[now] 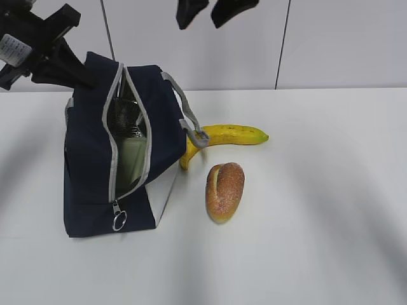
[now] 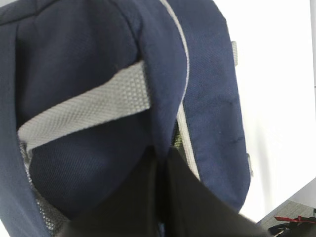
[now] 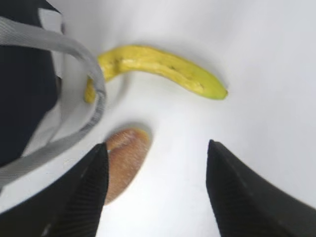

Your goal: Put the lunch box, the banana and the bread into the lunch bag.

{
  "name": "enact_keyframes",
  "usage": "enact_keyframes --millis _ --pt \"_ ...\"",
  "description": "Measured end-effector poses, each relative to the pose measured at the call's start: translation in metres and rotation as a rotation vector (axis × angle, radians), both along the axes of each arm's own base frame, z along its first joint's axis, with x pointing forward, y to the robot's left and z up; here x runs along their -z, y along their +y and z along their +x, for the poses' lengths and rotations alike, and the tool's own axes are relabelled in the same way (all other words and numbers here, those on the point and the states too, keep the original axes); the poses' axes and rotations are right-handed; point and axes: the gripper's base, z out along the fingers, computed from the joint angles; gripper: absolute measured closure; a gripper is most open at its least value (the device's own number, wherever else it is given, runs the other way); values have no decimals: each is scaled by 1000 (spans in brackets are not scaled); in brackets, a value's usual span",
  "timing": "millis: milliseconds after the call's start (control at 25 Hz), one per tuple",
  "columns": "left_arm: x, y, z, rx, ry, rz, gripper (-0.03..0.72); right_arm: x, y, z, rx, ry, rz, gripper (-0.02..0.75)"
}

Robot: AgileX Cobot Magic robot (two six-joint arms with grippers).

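Observation:
The navy lunch bag (image 1: 89,171) stands at the left of the table with its zipper open. Through the opening shows the pale green lunch box (image 1: 131,162), inside the bag. My left gripper (image 1: 71,68) is at the bag's top back corner, and in the left wrist view the left gripper (image 2: 165,155) is shut on a fold of the lunch bag (image 2: 89,59) by its rim. The banana (image 1: 230,135) lies right of the bag, the bread (image 1: 224,190) in front of it. My right gripper (image 3: 157,145) hangs open above the table, with the bread (image 3: 126,160) by its left finger and the banana (image 3: 163,69) beyond.
A grey strap handle (image 1: 191,124) droops from the bag over the banana's stem end. The zipper's ring pull (image 1: 119,220) hangs at the bag's lower front. White table (image 1: 318,210) stretches to the right and front. A wall (image 1: 343,38) stands behind.

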Motion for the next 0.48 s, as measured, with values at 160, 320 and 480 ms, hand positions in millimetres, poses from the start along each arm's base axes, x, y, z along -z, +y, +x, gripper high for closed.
enact_keyframes --millis 160,320,480 --pt "0 0 0 0 1 0 688 24 -27 -1 59 70 -119 278" --pt "0 0 0 0 1 0 688 54 -50 1 85 154 -211 277" --pt "0 0 0 4 0 2 688 68 -63 3 33 180 -265 277"
